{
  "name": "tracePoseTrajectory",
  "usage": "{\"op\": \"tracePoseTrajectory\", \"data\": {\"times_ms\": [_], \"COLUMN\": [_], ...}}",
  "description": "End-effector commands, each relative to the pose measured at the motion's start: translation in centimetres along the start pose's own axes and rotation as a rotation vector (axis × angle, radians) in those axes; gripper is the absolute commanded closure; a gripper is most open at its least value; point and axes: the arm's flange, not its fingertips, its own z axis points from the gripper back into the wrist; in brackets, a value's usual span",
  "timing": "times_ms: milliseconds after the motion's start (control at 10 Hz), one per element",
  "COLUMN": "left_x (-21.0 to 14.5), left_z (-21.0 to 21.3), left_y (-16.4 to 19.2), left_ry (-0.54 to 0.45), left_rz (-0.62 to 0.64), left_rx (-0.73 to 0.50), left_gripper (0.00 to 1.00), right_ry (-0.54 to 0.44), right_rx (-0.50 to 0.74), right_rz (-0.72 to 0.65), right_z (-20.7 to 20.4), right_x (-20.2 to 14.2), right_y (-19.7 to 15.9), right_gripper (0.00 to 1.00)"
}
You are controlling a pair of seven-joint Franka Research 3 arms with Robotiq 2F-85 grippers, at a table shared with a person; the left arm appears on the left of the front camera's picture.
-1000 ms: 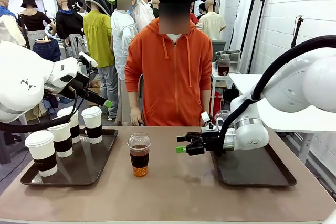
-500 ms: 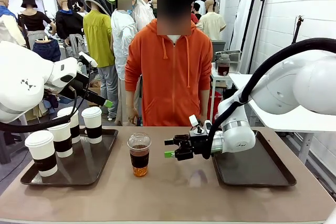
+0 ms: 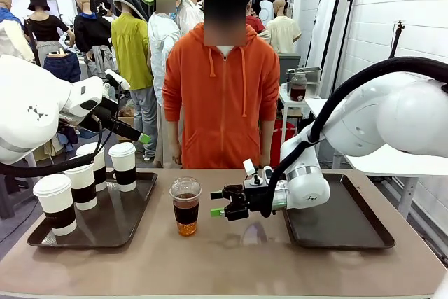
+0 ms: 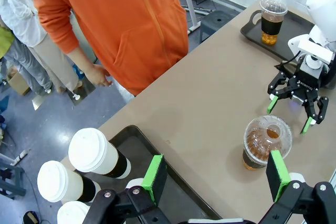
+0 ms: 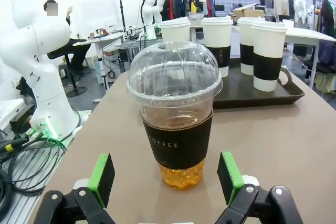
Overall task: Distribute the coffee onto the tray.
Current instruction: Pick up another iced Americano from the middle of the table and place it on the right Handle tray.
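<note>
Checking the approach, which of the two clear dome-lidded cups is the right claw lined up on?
The clear cup standing alone on the bare table mid-way, directly before the open right claw. The other clear cup sits on the far tray.

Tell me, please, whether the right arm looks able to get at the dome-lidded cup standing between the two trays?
Probably yes. The right gripper is open and level with the dome-lidded cup, and the wrist view shows the cup centred between its green pads with bare table around it and nothing in between.

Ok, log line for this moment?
right gripper: open, approaching | target: clear cup, on table between trays | left gripper: open, raised | white cups: left tray
</note>
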Motion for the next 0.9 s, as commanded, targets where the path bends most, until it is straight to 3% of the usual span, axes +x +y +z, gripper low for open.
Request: {"op": "tracePoseTrajectory", "data": {"times_ms": [0, 100, 200, 600, 800], "left_x": [-0.1, -0.1, -0.1, -0.1, -0.1], "left_z": [0.0, 0.0, 0.0, 0.0, 0.0], "left_y": [0.1, 0.1, 0.1, 0.1, 0.1], "left_ry": [0.0, 0.0, 0.0, 0.0, 0.0], "left_rz": [0.004, 0.004, 0.004, 0.004, 0.004], "left_rx": [-0.005, -0.005, -0.005, -0.005, -0.005], "left_gripper": [0.0, 0.0, 0.0, 0.0, 0.0], "right_ry": [0.013, 0.057, 0.007, 0.016, 0.002], "right_rx": [-0.064, -0.079, -0.01, -0.02, -0.014], "right_rz": [0.009, 0.011, -0.003, 0.0, 0.0], "right_z": [-0.9, -0.4, -0.1, -0.1, -2.0], "right_x": [-0.2, 0.2, -0.2, 0.0, -0.8], "right_y": [-0.4, -0.2, -0.1, -0.2, -1.3], "right_gripper": [0.0, 0.0, 0.0, 0.0, 0.0]}}
